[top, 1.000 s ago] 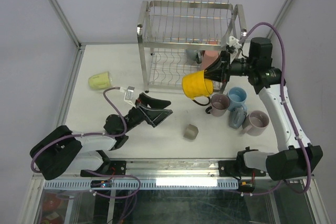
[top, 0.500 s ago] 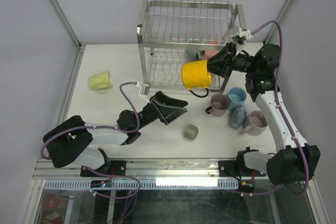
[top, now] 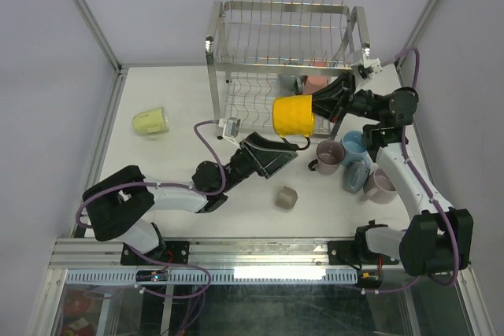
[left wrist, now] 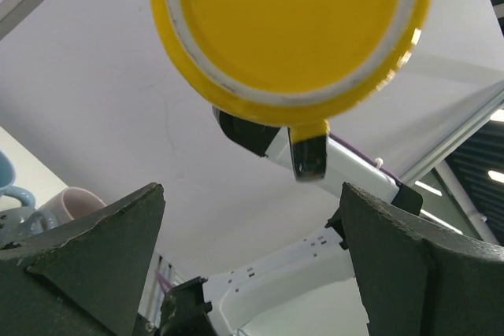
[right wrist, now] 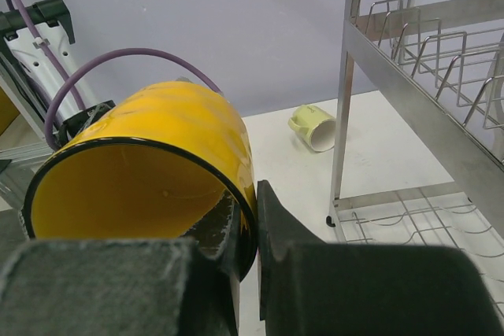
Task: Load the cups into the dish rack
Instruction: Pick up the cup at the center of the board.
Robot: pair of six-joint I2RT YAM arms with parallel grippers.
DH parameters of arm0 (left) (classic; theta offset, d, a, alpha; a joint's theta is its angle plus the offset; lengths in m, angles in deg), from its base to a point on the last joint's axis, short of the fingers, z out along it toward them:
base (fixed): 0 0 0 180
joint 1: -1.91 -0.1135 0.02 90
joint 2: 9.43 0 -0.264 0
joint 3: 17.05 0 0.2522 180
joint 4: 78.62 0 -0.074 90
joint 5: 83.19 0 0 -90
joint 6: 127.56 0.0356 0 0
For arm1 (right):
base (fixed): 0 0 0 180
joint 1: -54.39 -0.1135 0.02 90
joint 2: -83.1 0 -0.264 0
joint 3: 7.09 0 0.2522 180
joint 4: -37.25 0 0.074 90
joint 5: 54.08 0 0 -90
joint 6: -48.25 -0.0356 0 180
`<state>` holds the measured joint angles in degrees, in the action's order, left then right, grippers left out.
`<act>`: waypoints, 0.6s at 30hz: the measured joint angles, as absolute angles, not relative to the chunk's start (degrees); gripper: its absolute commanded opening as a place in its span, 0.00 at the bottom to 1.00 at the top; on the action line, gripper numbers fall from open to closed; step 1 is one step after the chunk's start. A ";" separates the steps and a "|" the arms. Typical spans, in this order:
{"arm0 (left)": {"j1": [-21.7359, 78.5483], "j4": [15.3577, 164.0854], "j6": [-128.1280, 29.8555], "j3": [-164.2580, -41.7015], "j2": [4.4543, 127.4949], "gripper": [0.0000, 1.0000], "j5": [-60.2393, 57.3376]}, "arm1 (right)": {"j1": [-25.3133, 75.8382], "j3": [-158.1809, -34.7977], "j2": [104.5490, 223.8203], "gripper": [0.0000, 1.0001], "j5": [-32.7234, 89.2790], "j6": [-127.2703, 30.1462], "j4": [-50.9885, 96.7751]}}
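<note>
Right claw (right wrist: 253, 194): closed on the rim of the yellow mug (right wrist: 150, 163), one finger inside, one outside.
Yellow mug position: held clear of the table (top: 197, 108), on its side, at the front of the dish rack (top: 213, 41).
Left claw (top: 272, 155): spread wide, empty, under the mug.
Count, table: six; pale green mug (top: 150, 122), grey-beige block (top: 286, 197), cluster of four mugs (top: 356, 175).
Count, rack: two on the lower tier; pink mug (top: 315, 83), darker mug (top: 293, 83).
Left wrist view only: mug base and handle from below.
Right wrist view only: mug interior.

White-and-black arms (top: 403, 181), purple cables (right wrist: 126, 53)
</note>
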<state>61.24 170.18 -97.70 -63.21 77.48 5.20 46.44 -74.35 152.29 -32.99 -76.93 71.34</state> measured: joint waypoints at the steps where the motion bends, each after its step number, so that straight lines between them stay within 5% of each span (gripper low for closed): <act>1: 61.57 170.18 -98.00 -63.96 78.38 0.90 5.42 | 46.44 -73.74 152.25 0.00 -32.81 -77.08 72.61; 8: 64.23 170.16 -98.77 -68.55 82.75 0.80 6.95 | 46.44 -69.83 151.94 0.00 -32.37 -77.87 78.86; 18: 64.21 170.18 -98.66 -70.36 83.62 0.51 9.68 | 46.44 -67.66 151.31 0.00 -32.42 -79.53 84.57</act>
<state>64.21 170.18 -98.66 -70.36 83.62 9.68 46.44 -67.66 151.31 -32.42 -79.53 84.57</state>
